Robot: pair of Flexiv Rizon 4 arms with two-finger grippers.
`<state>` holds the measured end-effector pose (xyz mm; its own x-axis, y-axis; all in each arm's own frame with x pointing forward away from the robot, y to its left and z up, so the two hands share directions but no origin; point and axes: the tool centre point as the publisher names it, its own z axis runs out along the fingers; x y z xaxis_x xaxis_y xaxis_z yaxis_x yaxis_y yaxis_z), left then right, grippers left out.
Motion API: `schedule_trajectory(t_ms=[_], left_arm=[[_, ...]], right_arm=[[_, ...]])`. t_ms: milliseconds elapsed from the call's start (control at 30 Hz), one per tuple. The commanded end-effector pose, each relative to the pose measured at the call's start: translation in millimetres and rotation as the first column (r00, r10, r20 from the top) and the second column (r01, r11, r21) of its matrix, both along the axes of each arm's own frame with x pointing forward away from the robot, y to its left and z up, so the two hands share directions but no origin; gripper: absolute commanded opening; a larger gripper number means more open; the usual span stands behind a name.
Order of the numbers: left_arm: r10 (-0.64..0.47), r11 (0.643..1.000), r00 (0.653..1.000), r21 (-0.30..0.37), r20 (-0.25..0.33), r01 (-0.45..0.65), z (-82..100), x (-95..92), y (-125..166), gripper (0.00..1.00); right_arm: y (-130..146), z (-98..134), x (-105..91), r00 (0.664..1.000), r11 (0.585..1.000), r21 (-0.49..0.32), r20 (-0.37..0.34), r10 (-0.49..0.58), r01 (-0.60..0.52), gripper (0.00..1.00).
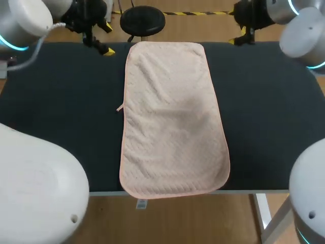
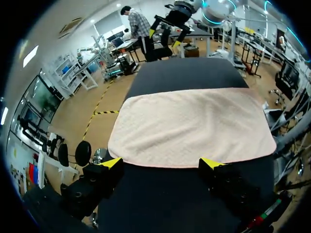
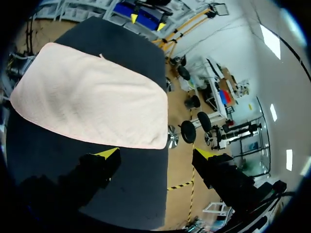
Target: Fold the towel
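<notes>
A pale pink towel [image 1: 172, 122] lies spread flat, lengthwise, down the middle of the dark table [image 1: 61, 101], and its near end just overlaps the front edge. My left gripper [image 1: 101, 38] hovers open off the towel's far left corner. My right gripper [image 1: 242, 30] hovers open off the far right corner. In the left wrist view the left gripper [image 2: 162, 163] stands open just short of the towel's [image 2: 194, 126] long edge, with the right gripper [image 2: 165, 36] beyond it. In the right wrist view the open right gripper [image 3: 155, 154] is over bare table beside the towel's [image 3: 92, 97] corner.
Bare dark tabletop [image 1: 269, 112] stretches on both sides of the towel. A small tag [image 1: 120, 108] sticks out from the towel's left edge.
</notes>
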<state>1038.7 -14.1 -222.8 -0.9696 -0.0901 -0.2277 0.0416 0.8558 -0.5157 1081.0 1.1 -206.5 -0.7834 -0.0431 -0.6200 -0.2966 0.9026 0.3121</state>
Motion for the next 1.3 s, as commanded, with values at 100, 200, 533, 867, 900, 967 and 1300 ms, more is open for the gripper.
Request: schedule_trajectory(t_ms=[100,200,533,867,900,967,1300], left_arm=[[-0.129,0.835,0.974,0.510,-0.188,0.209,-20.3,0.4,-10,1.00],[-0.088,0.807,0.979,0.563,-0.185,0.179,-29.1,-8.3,-12,1.00],[-0.010,0.769,0.980,0.625,-0.200,0.136,-58.6,-20.9,-25,1.00],[0.058,0.786,0.983,0.615,-0.176,0.064,-93.0,-17.9,-35,1.00],[0.057,0.801,0.982,0.596,-0.180,0.062,-99.4,-17.4,-37,1.00],[0.068,0.818,0.977,0.572,-0.201,0.060,-109.0,-16.5,-37,1.00],[0.030,0.844,0.969,0.525,-0.246,0.107,-123.5,-22.2,-35,1.00]], right_arm=[[32,-9,-8.0,0.983,0.737,-0.675,-0.158,-0.095,-0.037,1.00],[40,-18,-18.9,0.970,0.737,-0.675,-0.192,-0.147,-0.022,1.00],[48,-50,-47.0,0.928,0.697,-0.711,-0.191,-0.320,0.094,1.00],[38,-97,-57.3,0.898,0.776,-0.600,-0.211,-0.386,0.193,1.00],[38,-100,-57.5,0.902,0.782,-0.593,-0.209,-0.378,0.190,1.00],[39,-108,-57.7,0.908,0.785,-0.595,-0.212,-0.360,0.172,1.00],[41,-118,-62.2,0.930,0.764,-0.641,-0.229,-0.287,0.078,1.00]])
